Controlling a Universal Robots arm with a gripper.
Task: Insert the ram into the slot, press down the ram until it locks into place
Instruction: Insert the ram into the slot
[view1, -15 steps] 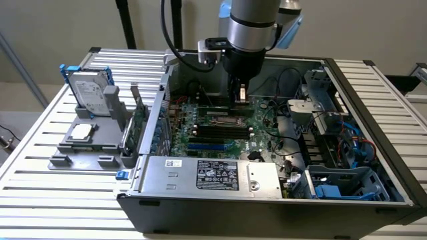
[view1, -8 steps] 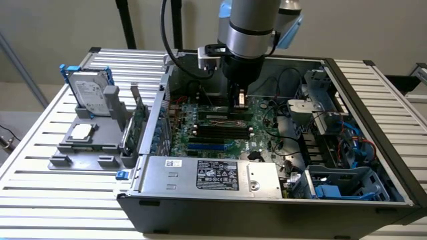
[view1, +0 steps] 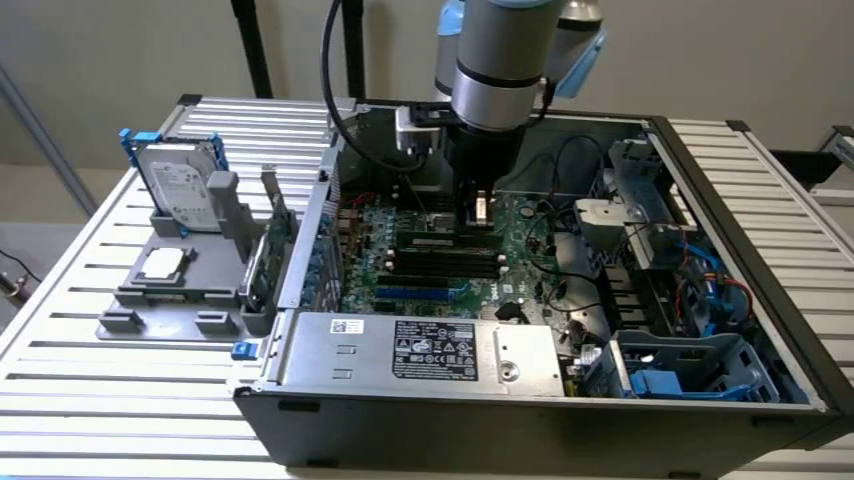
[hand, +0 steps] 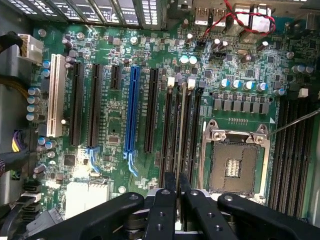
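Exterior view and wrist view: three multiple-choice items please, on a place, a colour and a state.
1. Where is the hard drive?
A. on the grey holder beside the case
B. inside the case
C. on top of the case

2. What colour is the long socket between the black sockets?
A. red
B. blue
C. yellow

3. How is the end effector?
A. open, holding nothing
B. shut on the hard drive
C. shut on the memory stick

1 A: it stands on the holder, at the exterior view's left.
2 B: one blue socket shows among black ones.
3 C: its fingers pinch the stick's thin edge by the memory slots.
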